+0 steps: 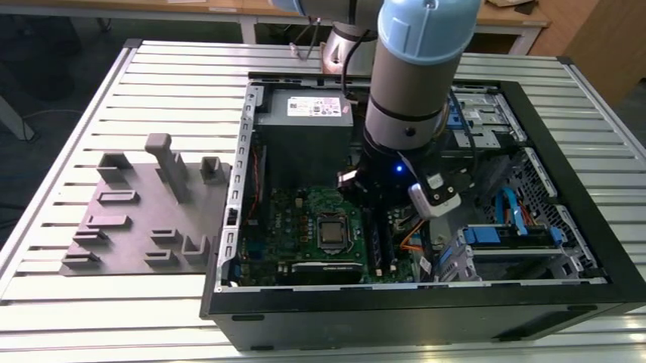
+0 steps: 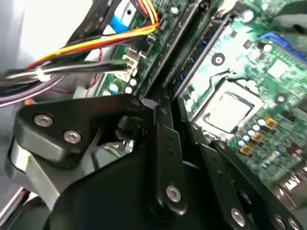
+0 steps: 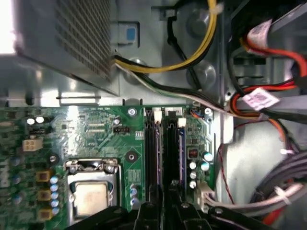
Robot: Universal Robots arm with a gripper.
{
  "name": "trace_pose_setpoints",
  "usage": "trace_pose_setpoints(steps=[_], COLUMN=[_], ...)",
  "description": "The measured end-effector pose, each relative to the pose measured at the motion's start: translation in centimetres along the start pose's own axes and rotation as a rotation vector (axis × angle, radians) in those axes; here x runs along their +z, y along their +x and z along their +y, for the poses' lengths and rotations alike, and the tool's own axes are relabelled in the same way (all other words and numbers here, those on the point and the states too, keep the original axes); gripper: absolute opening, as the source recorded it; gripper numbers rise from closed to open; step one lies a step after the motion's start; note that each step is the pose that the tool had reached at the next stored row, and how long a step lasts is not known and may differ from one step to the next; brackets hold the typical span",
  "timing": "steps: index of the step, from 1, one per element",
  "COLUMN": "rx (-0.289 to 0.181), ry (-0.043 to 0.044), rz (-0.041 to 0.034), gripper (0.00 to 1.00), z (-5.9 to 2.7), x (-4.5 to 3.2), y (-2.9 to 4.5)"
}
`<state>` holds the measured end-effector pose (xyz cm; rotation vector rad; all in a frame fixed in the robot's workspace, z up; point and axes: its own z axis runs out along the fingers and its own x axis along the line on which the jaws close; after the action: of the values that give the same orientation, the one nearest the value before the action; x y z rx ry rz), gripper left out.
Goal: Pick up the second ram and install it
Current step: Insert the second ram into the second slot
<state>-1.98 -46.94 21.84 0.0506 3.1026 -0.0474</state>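
Tool [image 3: 165, 211] fingers are reaching down into the open computer case [image 1: 565, 295], which is lying on the slatted desk [image 1: 151, 76], and they are pinching narrowly on the second ram [image 3: 169, 153]. In the first wrist view that dark stick is standing on edge along one of the long black slots [image 3: 152, 153] of the green motherboard [image 3: 96, 134], beside another slot on the processor side; whether it is fully seated I cannot tell. In the second wrist view the black fingers [image 2: 165, 143] are sitting close together over the same run of slots [image 2: 192, 52], with the metal-capped processor [image 2: 225, 110] just beside them.

In the exterior view the arm [image 1: 414, 83] is hanging over the middle of the case, its wrist just above the board, towards the exterior view's right of the processor [image 1: 331, 231]. A gray power supply [image 1: 302, 136] is sitting at the far end of the case, and yellow, orange and black cables [image 3: 192, 48] are running past the board's edge. A gray tray [image 1: 141, 219] of plastic blocks is lying on the desk at the exterior view's left, just beside the case.
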Motion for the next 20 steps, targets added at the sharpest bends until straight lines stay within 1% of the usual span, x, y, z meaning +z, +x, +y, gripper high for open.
trace_pose_setpoints(steps=[4, 6, 7, 8, 9, 11, 12, 20], rx=[0.0, 0.0, 0.0, 0.0, 0.0, 0.0, 0.0, 0.0], ry=[0.0002, 0.0004, 0.0002, 0.0002, 0.0003, 0.0003, 0.0003, 0.0001], rz=[0.0001, 0.0001, 0.0, 0.0, -0.0001, -0.0005, -0.0006, -0.0006], gripper=[0.21, 0.21, 0.2, 0.13, 0.11, 0.11, 0.11, 0.11], z=[0.04, 0.19, 0.26, 0.34, 0.43, 0.51, 0.5, 0.5], x=[-1.82, -2.59, -2.94, -3.32, -3.71, -4.49, -4.73, -4.76], y=[-0.07, -0.09, -0.1, -0.11, -0.13, -0.16, -0.17, -0.16])
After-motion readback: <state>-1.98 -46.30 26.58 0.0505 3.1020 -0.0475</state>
